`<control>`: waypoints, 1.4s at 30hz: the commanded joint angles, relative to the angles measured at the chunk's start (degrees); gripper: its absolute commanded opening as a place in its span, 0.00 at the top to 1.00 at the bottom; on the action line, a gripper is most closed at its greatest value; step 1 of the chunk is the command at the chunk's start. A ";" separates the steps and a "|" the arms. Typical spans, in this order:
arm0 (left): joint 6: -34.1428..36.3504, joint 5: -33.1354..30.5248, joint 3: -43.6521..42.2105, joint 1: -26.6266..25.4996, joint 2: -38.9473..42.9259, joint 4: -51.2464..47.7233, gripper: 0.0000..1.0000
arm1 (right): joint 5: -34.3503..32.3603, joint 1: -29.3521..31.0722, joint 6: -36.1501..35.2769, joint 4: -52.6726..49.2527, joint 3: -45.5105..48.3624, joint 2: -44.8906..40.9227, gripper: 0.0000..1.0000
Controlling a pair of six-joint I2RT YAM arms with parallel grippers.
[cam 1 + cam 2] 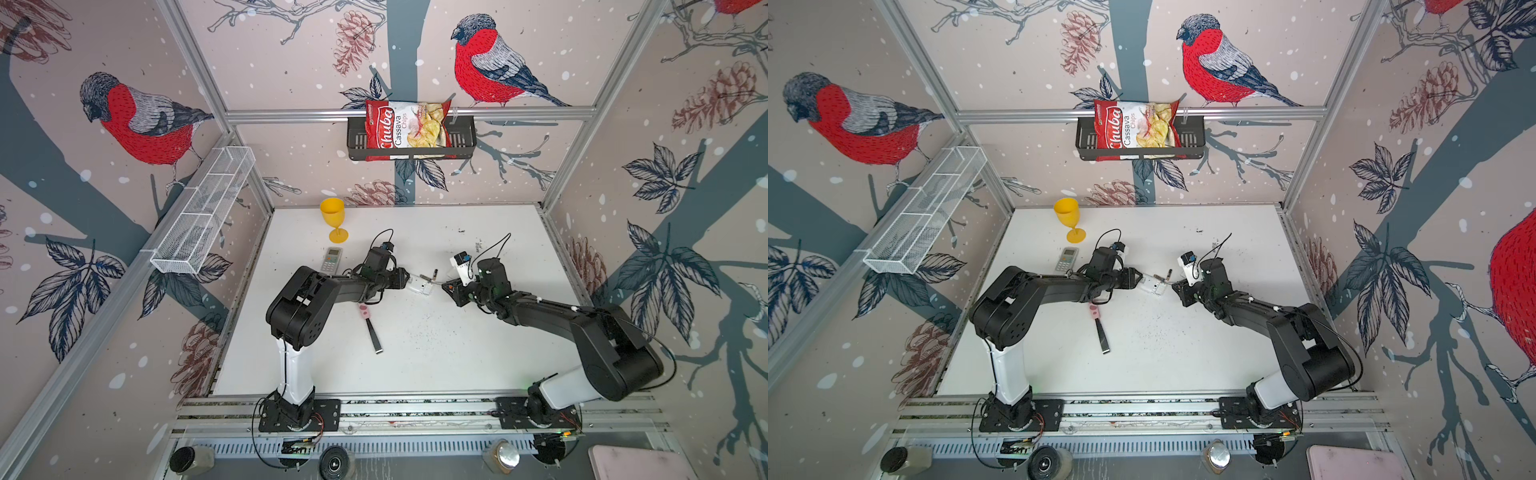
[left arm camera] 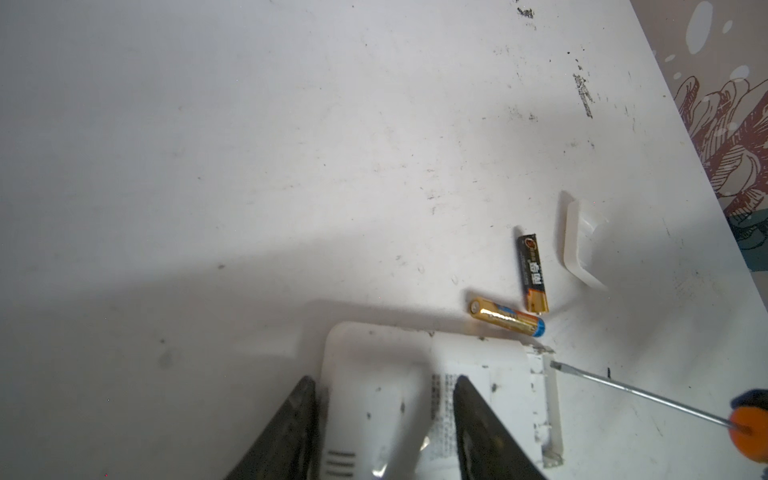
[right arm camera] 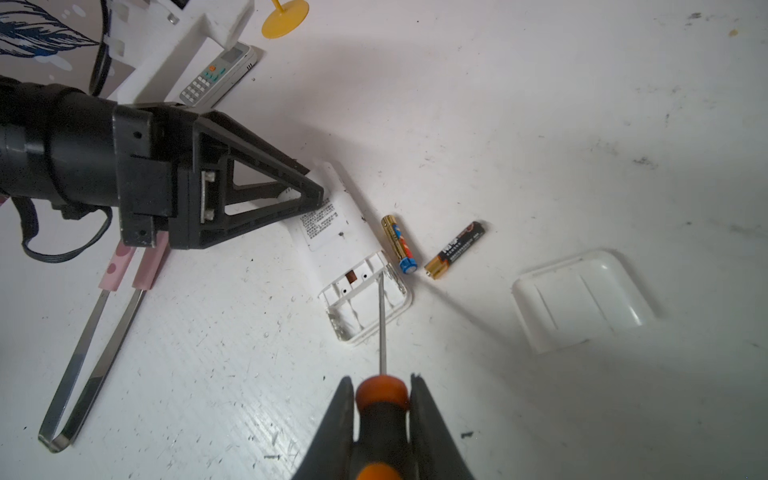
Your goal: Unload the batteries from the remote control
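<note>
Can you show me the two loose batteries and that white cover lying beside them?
gold battery [image 3: 400,244], right wrist view, mid-body.
black battery [image 3: 455,249], right wrist view, mid-body.
white cover [image 3: 582,299], right wrist view, centre of its face.

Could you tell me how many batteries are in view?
2: a gold, blue-capped battery beside the open white remote control, and a black-and-gold battery next to it. The compartment looks empty.

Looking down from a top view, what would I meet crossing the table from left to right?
Yellow goblet → tweezers → open remote → right hand, holding a screwdriver.
</note>
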State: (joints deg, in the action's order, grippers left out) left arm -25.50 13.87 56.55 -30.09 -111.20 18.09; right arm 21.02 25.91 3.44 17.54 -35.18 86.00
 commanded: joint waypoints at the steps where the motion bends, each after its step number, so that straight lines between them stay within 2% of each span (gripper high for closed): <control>1: 0.69 0.32 -0.02 -0.15 0.37 -3.68 0.46 | -0.31 -0.40 1.03 2.01 0.04 0.13 1.00; 8: 0.95 -0.38 -0.21 -0.14 2.04 -4.02 0.44 | -0.25 -0.53 1.35 2.40 -0.07 -0.98 1.00; 15: 1.56 -3.50 -1.35 -0.16 7.98 -5.30 0.15 | -2.46 -0.69 2.74 4.19 0.51 -4.78 1.00; 19: 1.54 -5.54 -2.26 -0.28 12.45 -6.70 0.04 | -8.84 -1.94 5.85 6.45 2.42 -7.89 1.00; 21: 1.32 -6.49 -3.42 -0.59 15.06 -6.63 0.04 | -11.55 -3.50 8.55 7.86 3.64 -9.05 0.97; 24: 0.79 -8.41 -6.51 -1.51 19.00 -5.49 0.04 | -14.70 -6.71 13.58 9.00 4.65 -9.11 0.98; 27: 0.19 -10.00 -9.92 -2.19 22.60 -4.42 0.04 | -20.97 -8.18 16.29 8.94 5.74 -9.35 0.98; 29: -0.01 -11.23 -11.98 -2.26 24.95 -4.49 0.04 | -22.36 -9.30 17.38 10.05 7.04 -9.44 0.97; 32: -0.13 -13.42 -14.06 -2.30 27.43 -4.91 0.04 | -23.50 -9.91 17.66 10.81 7.80 -8.82 0.90; 34: -0.32 -14.31 -14.95 -2.32 28.55 -5.34 0.04 | -24.38 -9.86 17.48 11.41 8.07 -7.48 0.78; 36: -0.49 -14.81 -15.56 -2.34 29.16 -5.60 0.04 | -24.88 -9.88 17.40 11.98 8.07 -5.85 0.72; 42: -3.56 -17.69 -17.26 -2.26 30.50 -6.17 0.04 | -24.73 -9.01 17.48 13.02 7.08 -1.99 0.63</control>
State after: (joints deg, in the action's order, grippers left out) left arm -27.11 -0.97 39.72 -32.34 -81.41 12.80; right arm -2.74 16.43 19.92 27.86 -27.57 83.15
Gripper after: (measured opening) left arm 0.959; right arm 0.365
